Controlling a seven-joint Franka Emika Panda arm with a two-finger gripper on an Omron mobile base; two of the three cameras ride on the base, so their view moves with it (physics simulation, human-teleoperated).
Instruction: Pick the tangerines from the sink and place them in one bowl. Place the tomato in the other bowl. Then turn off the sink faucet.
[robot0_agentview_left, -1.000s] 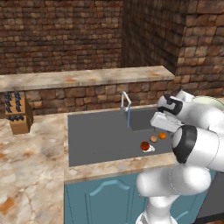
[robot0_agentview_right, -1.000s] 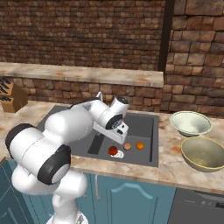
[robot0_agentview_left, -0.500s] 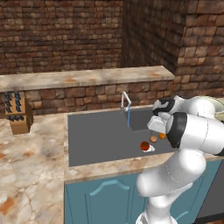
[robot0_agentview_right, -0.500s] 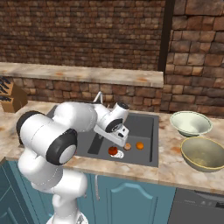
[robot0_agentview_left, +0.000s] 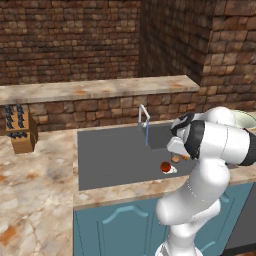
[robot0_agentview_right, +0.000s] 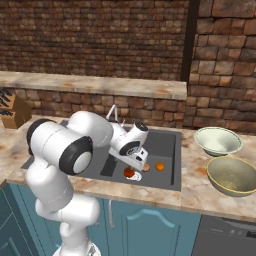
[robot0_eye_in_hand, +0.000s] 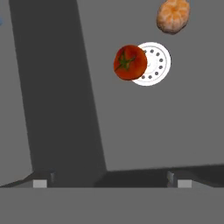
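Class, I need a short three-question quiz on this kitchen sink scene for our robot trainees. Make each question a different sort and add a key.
1. True or false: the tomato lies in the sink, right beside the white drain.
2. How many bowls stand on the counter to the right of the sink? A) one B) two C) three
3. Fill in: the gripper hangs above the sink floor with its fingers ____ and nothing between them.

Key
1. True.
2. B: the cream bowl and the olive-tan bowl.
3. Open. A tangerine lies just past the drain, untouched.
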